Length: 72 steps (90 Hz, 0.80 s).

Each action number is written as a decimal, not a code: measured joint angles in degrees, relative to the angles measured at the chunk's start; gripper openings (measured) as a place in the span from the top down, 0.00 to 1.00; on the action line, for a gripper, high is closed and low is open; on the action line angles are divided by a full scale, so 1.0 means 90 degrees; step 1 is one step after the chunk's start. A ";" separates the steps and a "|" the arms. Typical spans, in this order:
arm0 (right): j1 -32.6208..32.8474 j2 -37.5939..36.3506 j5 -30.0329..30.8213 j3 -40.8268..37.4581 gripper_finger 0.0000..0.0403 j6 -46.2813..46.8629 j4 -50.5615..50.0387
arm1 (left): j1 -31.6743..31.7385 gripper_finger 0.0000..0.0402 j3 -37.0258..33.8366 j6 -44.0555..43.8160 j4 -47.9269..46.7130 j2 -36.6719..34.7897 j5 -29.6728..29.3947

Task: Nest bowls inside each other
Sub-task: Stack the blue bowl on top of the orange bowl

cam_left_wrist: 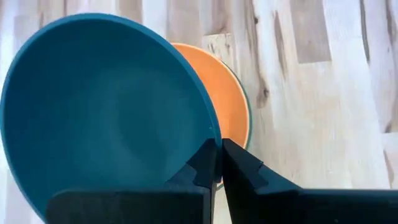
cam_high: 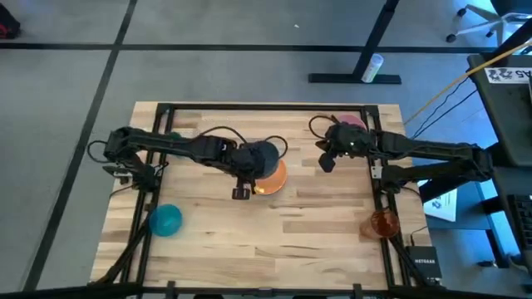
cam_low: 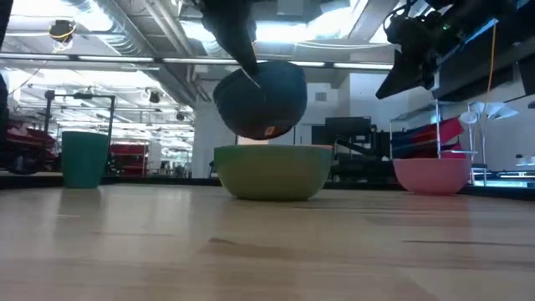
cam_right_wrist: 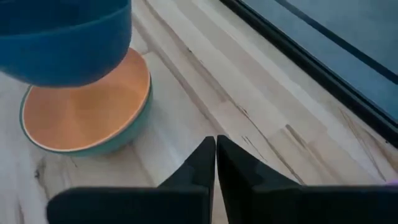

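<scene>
The left gripper [cam_high: 242,192] is out over the middle of the table [cam_high: 274,232], fingers pinched tight on the rim of a dark blue bowl [cam_left_wrist: 99,106], which hangs tilted in the air. Directly under it sits the orange bowl [cam_right_wrist: 87,106], already resting inside a teal-green bowl [cam_right_wrist: 138,124]; only a thin teal rim shows around the orange. In the low view, the blue bowl [cam_low: 261,99] floats just above that stack [cam_low: 273,171], a narrow gap between them, no contact.

Over at about two o'clock from the stack, the right gripper [cam_high: 327,161] hangs above bare wood, its fingers closed together and holding nothing. Behind it, at the far edge near one o'clock, a pink bowl [cam_low: 432,174] sits close to the table's dark frame rail [cam_right_wrist: 298,56]. Tight quarters there.

Down at eight o'clock, near the left edge, a bright blue bowl [cam_high: 165,219] stands alone with open wood to its right. At four o'clock, hard by the right rail, there's a see-through orange-red cup [cam_high: 382,223]. A dark-green cup [cam_low: 84,159] stands at the far left in the low view.

The whole near half of the table between the bright blue bowl and the orange-red cup is open boards, plenty of room.
</scene>
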 joint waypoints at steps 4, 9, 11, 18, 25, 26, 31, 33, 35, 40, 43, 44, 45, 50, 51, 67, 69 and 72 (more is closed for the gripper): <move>0.0000 0.0000 0.0001 0.0000 1.00 -0.0014 -0.0027 | 0.0000 1.00 0.0000 -0.0074 0.0013 0.0015 0.0000; 0.0001 0.0000 0.0005 0.0000 1.00 -0.0030 -0.0058 | 0.0000 1.00 0.0002 -0.0117 0.0053 0.0039 -0.0003; 0.0000 0.0000 0.0005 0.0000 1.00 -0.0030 -0.0078 | 0.0000 1.00 0.0002 -0.0129 0.0053 0.0051 -0.0004; 0.0002 0.0000 0.0051 0.0000 1.00 -0.0031 -0.0112 | 0.0000 1.00 0.0002 -0.0148 0.0096 0.0146 -0.0001; 0.0002 0.0000 0.0104 0.0002 1.00 -0.0033 -0.0186 | 0.0000 1.00 0.0002 -0.0144 0.0133 0.0235 0.0000; 0.0002 0.0000 0.0104 0.0002 1.00 -0.0033 -0.0197 | 0.0000 1.00 0.0002 -0.0147 0.0141 0.0256 0.0000; 0.0002 0.0000 0.0104 0.0002 1.00 -0.0033 -0.0198 | 0.0000 1.00 0.0001 -0.0195 0.0161 0.0297 0.0002; 0.0002 0.0000 0.0104 0.0002 1.00 -0.0033 -0.0213 | 0.0005 1.00 0.0000 -0.0204 0.0156 0.0320 0.0002; 0.0002 0.0000 0.0104 0.0002 1.00 -0.0033 -0.0239 | 0.0005 1.00 0.0000 -0.0216 0.0170 0.0357 0.0002; 0.0002 -0.0004 0.0104 0.0002 1.00 -0.0033 -0.0264 | 0.0005 1.00 0.0000 -0.0217 0.0260 0.0398 0.0003; 0.0002 -0.0007 0.0104 0.0002 1.00 -0.0033 -0.0284 | 0.0005 1.00 0.0000 -0.0220 0.0292 0.0416 0.0015; 0.0002 -0.0007 0.0104 0.0002 1.00 -0.0033 -0.0290 | 0.0005 1.00 0.0000 -0.0223 0.0305 0.0429 0.0026; 0.0002 -0.0007 0.0104 0.0002 1.00 -0.0032 -0.0297 | 0.0005 1.00 0.0000 -0.0227 0.0320 0.0438 0.0035; 0.0002 -0.0007 0.0104 0.0002 1.00 -0.0030 -0.0323 | 0.0005 1.00 0.0000 -0.0270 0.0399 0.0465 0.0068; 0.0002 -0.0007 0.0104 0.0002 1.00 -0.0030 -0.0325 | 0.0005 1.00 0.0000 -0.0276 0.0396 0.0470 0.0070; 0.0002 -0.0007 0.0104 0.0002 1.00 -0.0033 -0.0322 | 0.0007 1.00 0.0000 -0.0451 0.0322 0.0603 0.0075; 0.0002 -0.0007 0.0104 0.0002 1.00 -0.0033 -0.0321 | 0.0007 1.00 0.0000 -0.0457 0.0320 0.0618 0.0075; 0.0002 -0.0007 0.0104 0.0002 1.00 -0.0032 -0.0322 | 0.0005 1.00 0.0000 -0.0459 0.0306 0.0643 0.0075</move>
